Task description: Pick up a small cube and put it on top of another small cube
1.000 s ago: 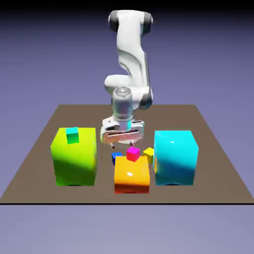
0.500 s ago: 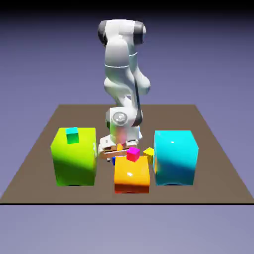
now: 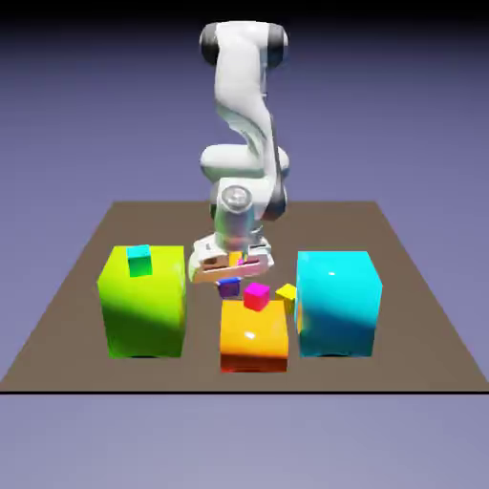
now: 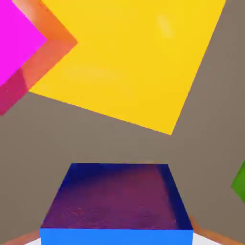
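so the end effector point(image 3: 232, 279) has the tiny blue cube point(image 3: 229, 286) clamped and off the tabletop point(image 3: 420, 315), but it's not yet on the teal cube point(image 3: 139, 260)

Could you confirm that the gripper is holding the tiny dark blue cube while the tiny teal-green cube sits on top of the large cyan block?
Not quite: in the exterior view the tiny teal-green cube sits on the large lime-green block, not the cyan one. The gripper does hold the tiny dark blue cube.
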You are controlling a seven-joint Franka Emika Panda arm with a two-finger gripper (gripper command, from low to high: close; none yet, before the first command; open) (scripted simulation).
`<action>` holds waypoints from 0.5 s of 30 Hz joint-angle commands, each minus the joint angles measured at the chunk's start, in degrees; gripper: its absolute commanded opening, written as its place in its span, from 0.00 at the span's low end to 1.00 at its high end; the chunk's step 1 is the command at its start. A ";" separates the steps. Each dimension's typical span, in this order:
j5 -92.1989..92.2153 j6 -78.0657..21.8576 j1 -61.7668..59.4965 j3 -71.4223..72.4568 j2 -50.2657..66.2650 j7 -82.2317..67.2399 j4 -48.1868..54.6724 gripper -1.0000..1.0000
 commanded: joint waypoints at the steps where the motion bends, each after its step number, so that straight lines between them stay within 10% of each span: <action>1: -0.25 -2.47 0.88 -0.53 -0.61 -0.89 1.83 0.00; 15: -7.99 -21.77 16.72 -29.50 -4.53 -33.67 28.40 0.00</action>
